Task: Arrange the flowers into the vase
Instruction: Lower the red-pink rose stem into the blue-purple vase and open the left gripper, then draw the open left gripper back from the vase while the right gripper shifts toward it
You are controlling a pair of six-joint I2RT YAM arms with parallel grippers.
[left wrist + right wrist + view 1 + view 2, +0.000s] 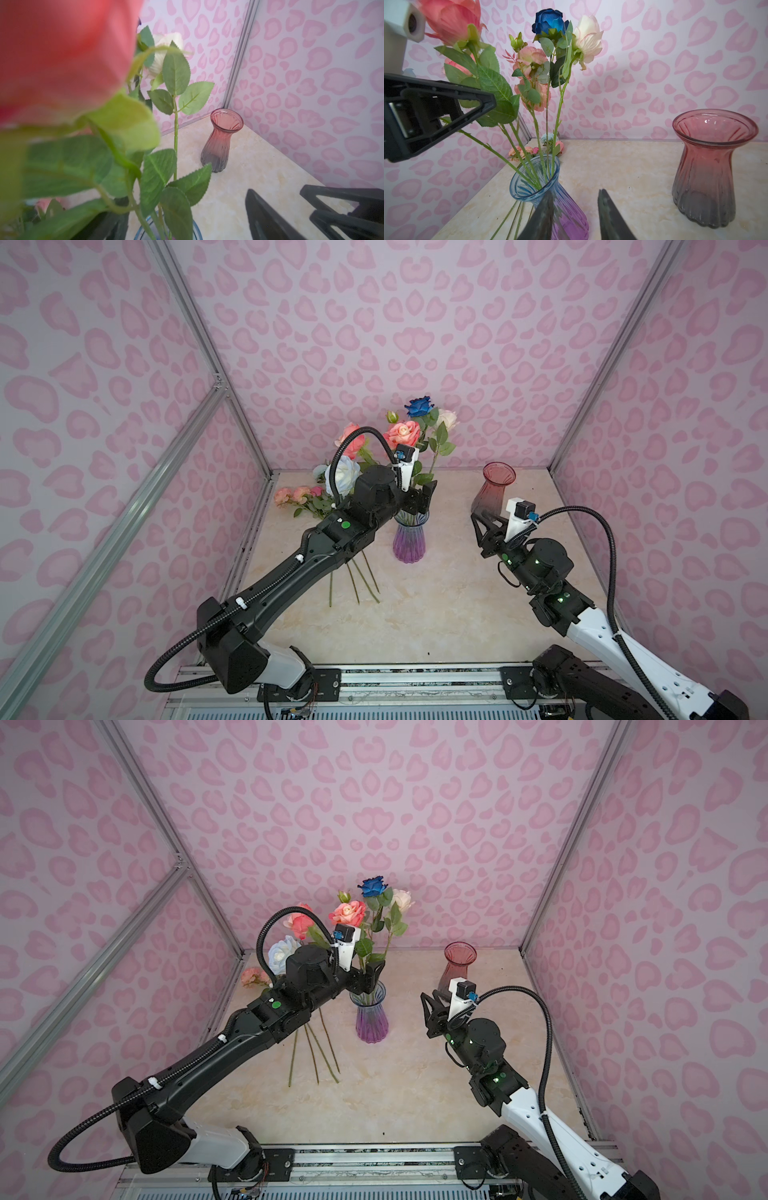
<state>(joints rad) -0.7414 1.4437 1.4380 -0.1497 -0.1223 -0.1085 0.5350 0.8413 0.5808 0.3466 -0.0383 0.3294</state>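
Note:
A blue-to-purple glass vase (409,543) (371,1025) (571,218) stands mid-table. It holds several flowers: a dark blue rose (419,406) (550,19), a cream one (446,418) (588,37) and coral ones (402,432) (62,58). My left gripper (417,502) (368,977) (186,195) hovers just above the vase's rim (198,230). It is open, with stems and leaves passing loosely between its jaws. My right gripper (480,522) (430,1002) (575,192) is open and empty, to the right of the vase and clear of it.
Several loose stems (361,580) (320,1052) lie on the table under the left arm, with small pink heads (291,494) by the left wall. A white-blue rose (343,475) shows beside that arm. An empty red vase (494,489) (710,166) stands back right.

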